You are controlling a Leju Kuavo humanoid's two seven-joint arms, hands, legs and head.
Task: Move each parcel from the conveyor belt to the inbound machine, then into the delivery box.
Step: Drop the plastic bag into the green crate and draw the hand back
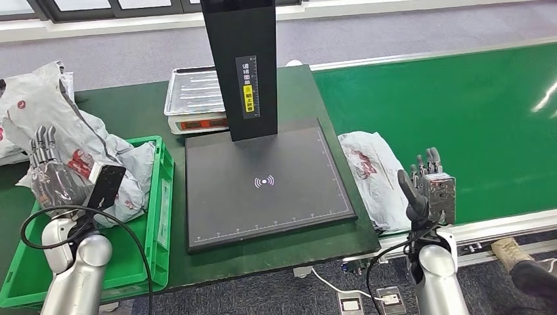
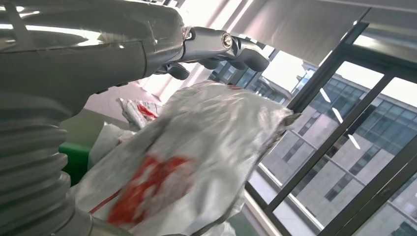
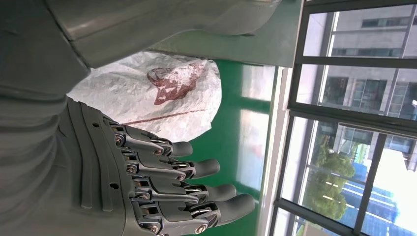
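Parcels already fill the green delivery box (image 1: 161, 197) beside the left hand (image 1: 49, 174), which rests on one, while one parcel (image 1: 374, 174) waits on the conveyor belt (image 1: 473, 125) just beside the empty, spread right hand (image 1: 430, 187).

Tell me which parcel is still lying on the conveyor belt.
The grey parcel beside the right hand, on the green conveyor belt next to the black scanner pad. The other parcels are piled at the green box.

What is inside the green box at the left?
The green box holds grey parcels with red print; the left hand is above them. Anything beneath them is covered.
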